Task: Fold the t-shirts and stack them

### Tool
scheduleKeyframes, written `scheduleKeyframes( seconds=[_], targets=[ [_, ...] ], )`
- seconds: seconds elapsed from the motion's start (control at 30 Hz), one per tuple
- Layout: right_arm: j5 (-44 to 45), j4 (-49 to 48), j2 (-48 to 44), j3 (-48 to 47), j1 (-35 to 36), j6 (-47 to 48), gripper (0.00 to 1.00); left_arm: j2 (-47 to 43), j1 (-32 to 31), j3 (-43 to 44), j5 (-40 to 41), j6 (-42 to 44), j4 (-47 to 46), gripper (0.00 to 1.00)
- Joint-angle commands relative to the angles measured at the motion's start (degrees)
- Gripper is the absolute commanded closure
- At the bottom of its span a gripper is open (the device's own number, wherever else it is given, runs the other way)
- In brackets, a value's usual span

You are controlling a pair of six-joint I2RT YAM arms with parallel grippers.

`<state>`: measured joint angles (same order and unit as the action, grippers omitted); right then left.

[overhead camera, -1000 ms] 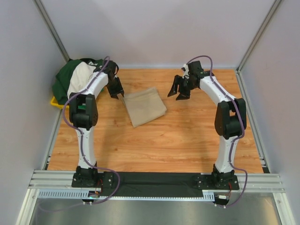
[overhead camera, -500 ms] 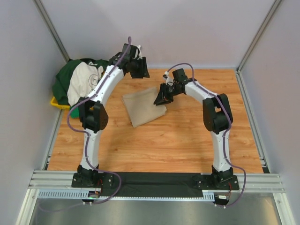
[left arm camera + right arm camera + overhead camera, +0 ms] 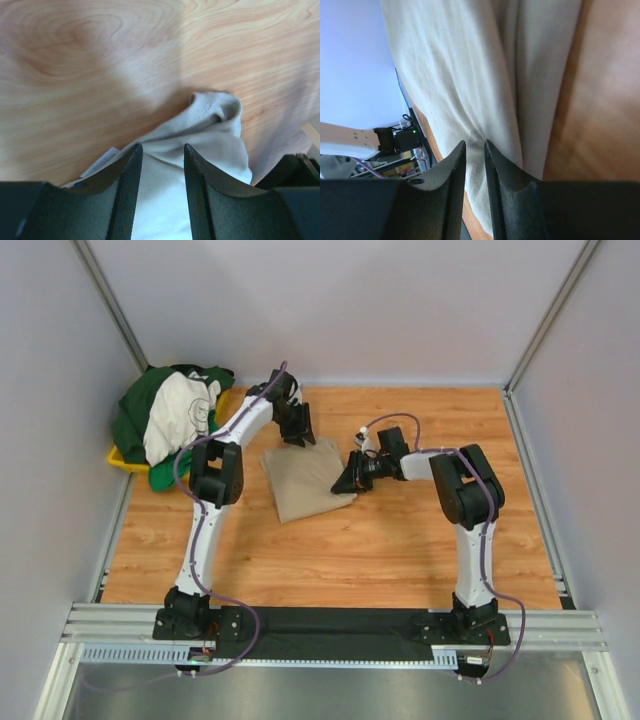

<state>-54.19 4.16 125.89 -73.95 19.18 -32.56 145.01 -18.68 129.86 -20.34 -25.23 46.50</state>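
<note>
A wooden table (image 3: pixel 400 540) is seen from above, with two white robot arms reaching in from its near edge. A folded tan cotton t-shirt (image 3: pixel 300 485) lies near the middle of the table, a little toward the far left. A heap of dark green, bright green and cream-white t-shirts (image 3: pixel 165 415) sits well apart in the far left corner, spilling over a yellow plastic tray (image 3: pixel 120 460). A second ago both arms were held off the tan shirt, one to each side. Now both have come down onto it. The left gripper (image 3: pixel 298 432) sits at the shirt's far edge. The right gripper (image 3: pixel 350 480) sits at its right edge. In the left wrist view the left gripper's black fingers (image 3: pixel 127 195) stand partly apart over a rumpled corner of tan cloth. They do not hold it. In the right wrist view the jaws have drawn nearly together, and creases in the cloth run into them, but whether they pinch the shirt's edge cannot be told. The shirt itself lies in much the same place as before. This looks like the start of the next fold, or of a lift to set the shirt aside, while the heap is still to be folded.
</note>
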Motion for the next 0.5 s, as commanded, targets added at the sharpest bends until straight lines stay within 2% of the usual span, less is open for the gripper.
scheduleKeyframes(
  seconds=[0.0,0.07,0.13,0.17,0.2,0.3,0.43,0.47],
  targets=[
    [11.9,-3.6,-0.5,11.8,4.3,-0.5,0.74,2.3,1.0,0.9,4.0,2.9,1.2,0.53],
    [15.1,-3.6,-3.4,15.0,5.9,-0.1,0.73,3.0,1.0,2.7,4.3,3.8,2.0,0.53],
    [17.2,-3.6,-6.4,17.1,8.2,-0.3,0.68,2.7,1.0,2.7,4.6,3.9,2.0,0.53],
    [19.4,-3.6,-7.5,18.2,8.7,-0.6,0.63,2.4,1.0,2.7,4.5,4.0,2.0,0.53],
    [19.8,-3.6,-9.7,19.9,9.6,-1.0,0.51,2.1,1.0,2.9,4.7,4.1,2.0,0.53],
    [20.7,-1.1,-14.9,20.1,10.2,-1.5,0.34,-0.7,1.0,4.2,6.7,5.5,3.5,0.54],
    [23.9,9.9,-22.8,14.1,10.7,1.3,0.28,-8.9,1.0,4.2,8.7,6.5,5.6,0.52],
    [25.2,11.9,-24.3,12.7,10.9,1.8,0.27,-13.3,1.0,3.8,9.8,6.8,6.4,0.52]
  ],
)
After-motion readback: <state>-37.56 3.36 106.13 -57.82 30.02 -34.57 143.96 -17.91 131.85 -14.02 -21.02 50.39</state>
